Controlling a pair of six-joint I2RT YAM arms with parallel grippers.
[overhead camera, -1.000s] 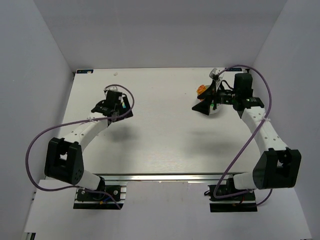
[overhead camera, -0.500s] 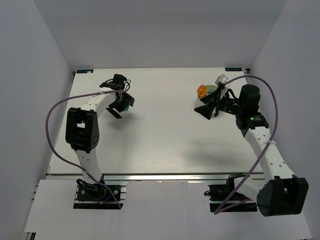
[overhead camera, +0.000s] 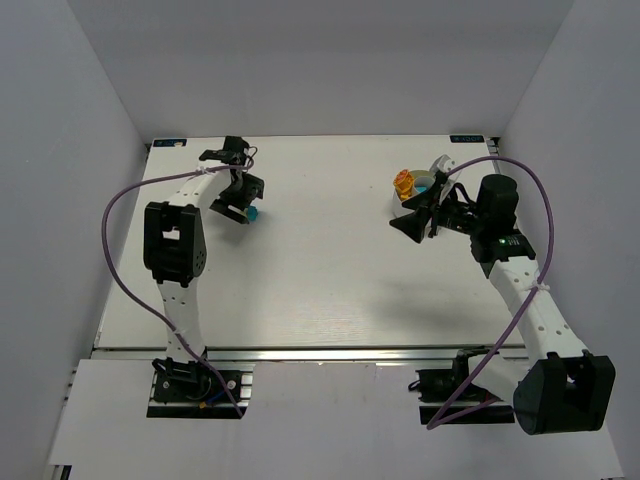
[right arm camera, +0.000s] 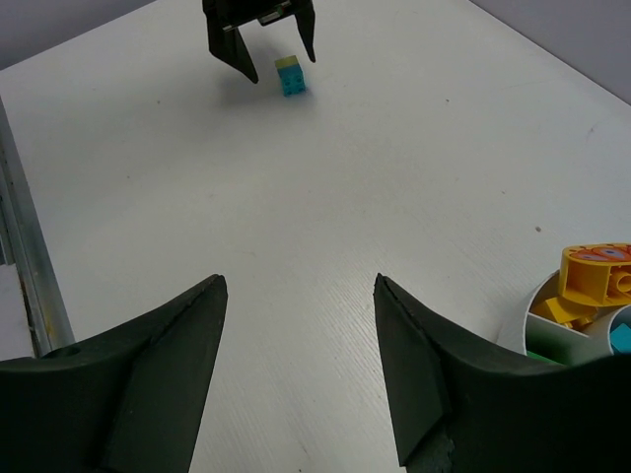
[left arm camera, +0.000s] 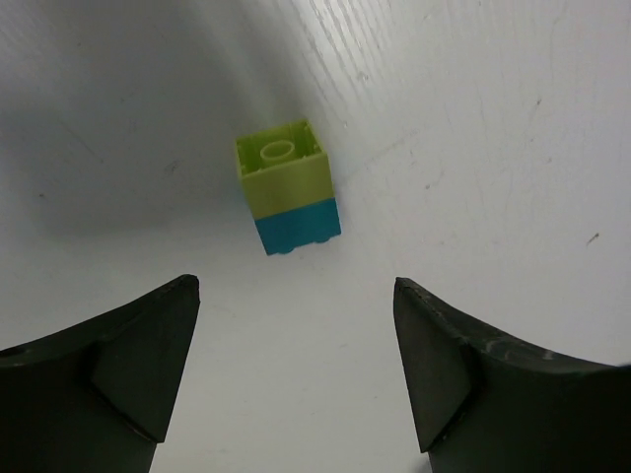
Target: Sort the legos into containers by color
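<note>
A two-coloured lego stack (left arm camera: 289,187), pale yellow-green on cyan, lies alone on the white table, just beyond my open left gripper (left arm camera: 296,286), whose fingers are apart from it. The same stack (overhead camera: 251,213) shows left of centre in the top view beside the left gripper (overhead camera: 238,205). My right gripper (right arm camera: 299,281) is open and holds nothing, hovering over bare table beside the round white bowl (right arm camera: 520,325). An orange lego (right arm camera: 596,276), a green one (right arm camera: 537,347) and a cyan one (right arm camera: 621,337) sit in the bowl's compartments. The bowl (overhead camera: 432,190) stands far right, partly hidden by the right gripper (overhead camera: 410,225).
The table's front edge has a metal rail (right arm camera: 30,266). Grey walls close in the table on three sides. The left arm's purple cable (overhead camera: 120,215) loops out over the left edge.
The left arm has stretched out toward the back, bringing its gripper down by the two-coloured stack. The right gripper drew slightly back from the bowl. Both jaws narrowed a little.
</note>
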